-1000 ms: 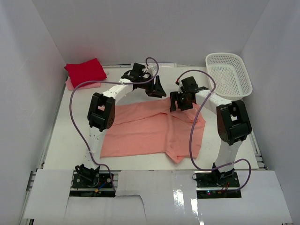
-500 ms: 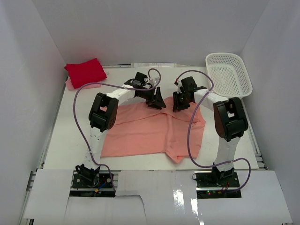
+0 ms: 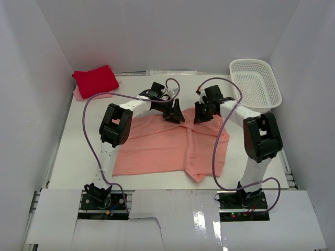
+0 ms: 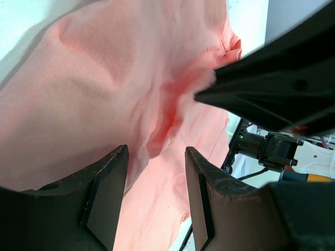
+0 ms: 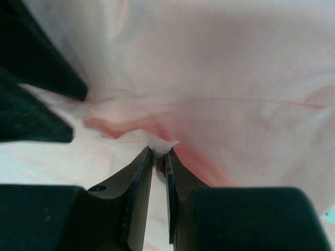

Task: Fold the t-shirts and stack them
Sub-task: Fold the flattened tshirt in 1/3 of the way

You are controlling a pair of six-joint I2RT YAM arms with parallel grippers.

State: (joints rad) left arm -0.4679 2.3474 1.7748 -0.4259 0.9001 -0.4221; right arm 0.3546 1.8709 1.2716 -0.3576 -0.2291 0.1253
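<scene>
R: my right hand (image 5: 159, 153) clamped on a salmon shirt (image 3: 162, 149) fold, 12 o'clock edge | L: my left hand (image 4: 155, 154) open astride the same cloth | red shirt (image 3: 95, 80) at 10 o'clock on bench (image 3: 78, 151)

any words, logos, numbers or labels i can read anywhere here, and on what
None can be read in any view.
The salmon-pink shirt, the red shirt and the white basket show no print, tag or brand.
</scene>
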